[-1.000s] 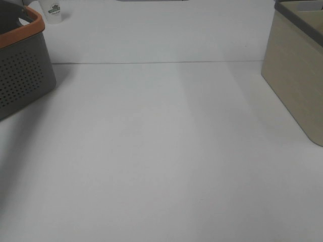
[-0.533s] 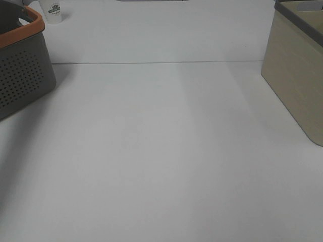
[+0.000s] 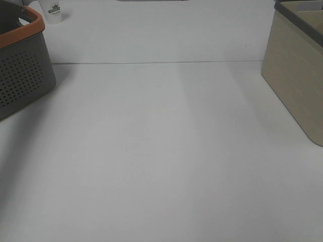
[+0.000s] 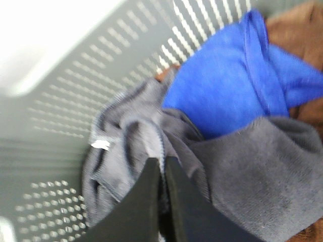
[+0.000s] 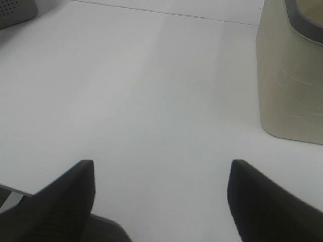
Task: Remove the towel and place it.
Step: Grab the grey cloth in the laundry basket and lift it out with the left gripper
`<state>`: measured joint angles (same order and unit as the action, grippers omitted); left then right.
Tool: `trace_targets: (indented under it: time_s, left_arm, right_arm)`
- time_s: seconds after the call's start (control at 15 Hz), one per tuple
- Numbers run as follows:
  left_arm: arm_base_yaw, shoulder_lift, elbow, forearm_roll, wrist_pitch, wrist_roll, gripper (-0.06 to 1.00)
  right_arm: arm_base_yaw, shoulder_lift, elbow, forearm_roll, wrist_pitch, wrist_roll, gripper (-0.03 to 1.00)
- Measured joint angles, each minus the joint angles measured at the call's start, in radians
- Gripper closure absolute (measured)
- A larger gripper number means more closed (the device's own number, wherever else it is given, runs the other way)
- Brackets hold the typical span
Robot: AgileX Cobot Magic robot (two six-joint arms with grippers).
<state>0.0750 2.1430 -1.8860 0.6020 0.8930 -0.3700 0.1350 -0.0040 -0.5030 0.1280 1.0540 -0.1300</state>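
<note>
The towel (image 4: 252, 166) is a dark charcoal cloth bunched up inside the perforated grey basket (image 4: 75, 75), with a small white tag (image 4: 101, 144) showing at one edge. My left gripper (image 4: 161, 162) reaches down into the basket, its black fingers shut on a raised fold of the towel. In the exterior high view the towel and both grippers are out of sight. My right gripper (image 5: 161, 171) hovers open over bare table with nothing between its fingers.
A blue cloth (image 4: 222, 85) and a brown cloth (image 4: 298, 30) lie beside the towel. The grey basket with the orange rim (image 3: 20, 70) stands far left, a beige basket (image 3: 295, 75) far right, and a white cup (image 3: 53, 11) at the back left.
</note>
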Motion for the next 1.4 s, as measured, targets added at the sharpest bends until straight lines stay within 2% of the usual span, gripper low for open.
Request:
trace_targets:
  time_s: [0.4,0.53,0.67,0.93,1.13,1.27,1.4]
  left_arm:
    - [0.000,-0.207,0.000,0.015,-0.098,0.000,0.94]
    - [0.000,-0.289,0.000,0.017,-0.162,0.000,0.94]
    - [-0.001,-0.389,0.000,0.015,-0.275,-0.003,0.94]
    - [-0.001,-0.489,0.000,-0.060,-0.465,-0.003,0.94]
    - [-0.001,-0.524,0.000,-0.108,-0.565,-0.003,0.94]
    - [-0.010,-0.531,-0.029,-0.142,-0.598,-0.003,0.94]
    - [-0.062,-0.531,-0.092,-0.150,-0.623,-0.003,0.94]
  right_arm:
    - [0.000,0.000,0.000,0.000,-0.001,0.000,0.25]
    - [0.000,0.000,0.000,0.000,-0.001,0.000,0.25]
    - [0.000,0.000,0.000,0.000,-0.001,0.000,0.25]
    - [0.000,0.000,0.000,0.000,-0.001,0.000,0.25]
    - [0.000,0.000,0.000,0.000,-0.001,0.000,0.25]
    - [0.000,0.000,0.000,0.000,-0.001,0.000,0.25]
    - [0.000,0.000,0.000,-0.001,-0.001,0.000,0.25]
